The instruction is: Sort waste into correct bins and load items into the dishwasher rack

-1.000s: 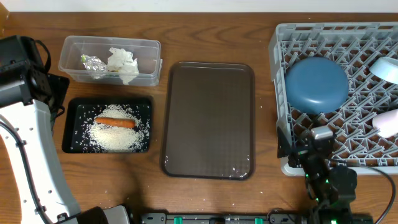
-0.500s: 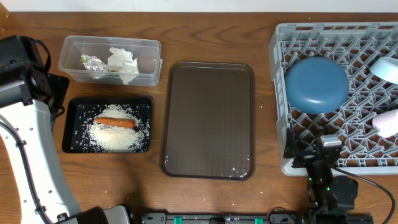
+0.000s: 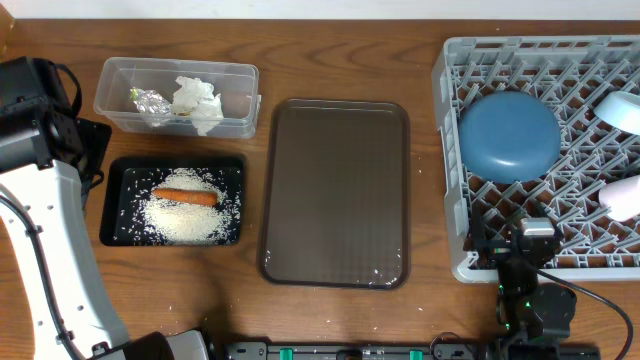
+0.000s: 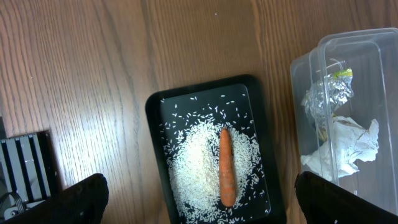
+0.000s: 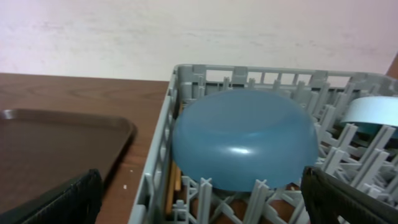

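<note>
Read the overhead view as a clock face, with 12 at the far edge of the table (image 3: 430,200). Your left gripper (image 4: 199,190) is released. Its 2 fingers sit wide apart at the bottom corners of the left wrist view with nothing between them, and the black tray (image 3: 175,160) lies below them. Your right gripper (image 5: 200,186) is likewise spread and empty. Overhead it sits at 4 o'clock, at the near wall of the dishwasher rack (image 3: 447,120).

The rack fills the 3 o'clock side. The large dark blue bowl (image 3: 510,135) lies upside down on the pegs, toward the rack's left side. The small light blue bowl (image 3: 622,108) is at 2 o'clock of it and the white cup (image 3: 625,197) at 4 o'clock of it, both cut by the picture's edge.

At 10 o'clock the clear tub (image 3: 230,70) holds the crumpled foil (image 3: 150,100) and, just beside it on the 3 o'clock side, the white tissue (image 3: 197,103). A sliver of yellow wrapper (image 4: 342,73) shows at the foil. Just beside the tub, at its 6 o'clock, the black tray holds a heap of rice (image 3: 185,222) with the carrot (image 3: 184,196) lying on it. The brown serving tray (image 3: 335,180) lies between the black tray and the rack, with a few grains at its near edge. A few more grains lie on the table at 7 o'clock.
</note>
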Tool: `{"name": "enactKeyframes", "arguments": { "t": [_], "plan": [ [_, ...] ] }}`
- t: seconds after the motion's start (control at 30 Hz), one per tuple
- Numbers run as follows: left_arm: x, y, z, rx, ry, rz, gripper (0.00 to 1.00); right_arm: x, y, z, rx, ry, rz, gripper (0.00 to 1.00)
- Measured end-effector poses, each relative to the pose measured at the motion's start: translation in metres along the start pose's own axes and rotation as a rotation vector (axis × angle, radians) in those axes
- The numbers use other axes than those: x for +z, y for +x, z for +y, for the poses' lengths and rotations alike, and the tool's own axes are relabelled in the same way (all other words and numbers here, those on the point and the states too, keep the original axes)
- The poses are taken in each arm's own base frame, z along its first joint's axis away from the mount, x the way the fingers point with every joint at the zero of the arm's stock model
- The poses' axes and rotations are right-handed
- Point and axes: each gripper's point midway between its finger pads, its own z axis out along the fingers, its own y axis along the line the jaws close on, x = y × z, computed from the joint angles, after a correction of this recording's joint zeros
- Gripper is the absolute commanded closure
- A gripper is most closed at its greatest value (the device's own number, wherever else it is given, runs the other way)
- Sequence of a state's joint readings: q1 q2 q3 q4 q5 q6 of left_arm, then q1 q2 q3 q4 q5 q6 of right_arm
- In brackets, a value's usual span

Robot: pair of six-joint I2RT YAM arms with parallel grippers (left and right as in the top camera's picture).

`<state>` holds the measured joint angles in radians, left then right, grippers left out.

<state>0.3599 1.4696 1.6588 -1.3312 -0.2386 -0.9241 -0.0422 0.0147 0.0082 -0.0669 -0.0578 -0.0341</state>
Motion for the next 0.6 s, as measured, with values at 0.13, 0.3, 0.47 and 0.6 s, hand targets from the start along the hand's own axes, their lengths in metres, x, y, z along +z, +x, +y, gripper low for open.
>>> {"name": "enactKeyframes", "arguments": {
  "t": [0.13,0.3,0.47,0.6],
  "plan": [
    [0.0001,-0.0001,0.0,0.0,0.0,0.0,0.02,0.0,0.0003,-0.0029,-0.016,0.014,0.001,0.01],
    [0.0001,-0.0001,0.0,0.0,0.0,0.0,0.02,-0.0002,0.0005,-0.0069,-0.024,0.031,0.003,0.01],
    [0.0001,-0.0001,0.0,0.0,0.0,0.0,0.02,-0.0002,0.0005,-0.0064,-0.024,0.028,0.002,0.01],
    [0.0,-0.0001,0.0001,0.0,0.0,0.0,0.02,-0.0002,0.0005,-0.0062,-0.019,0.027,0.002,0.01]
  ]
}}
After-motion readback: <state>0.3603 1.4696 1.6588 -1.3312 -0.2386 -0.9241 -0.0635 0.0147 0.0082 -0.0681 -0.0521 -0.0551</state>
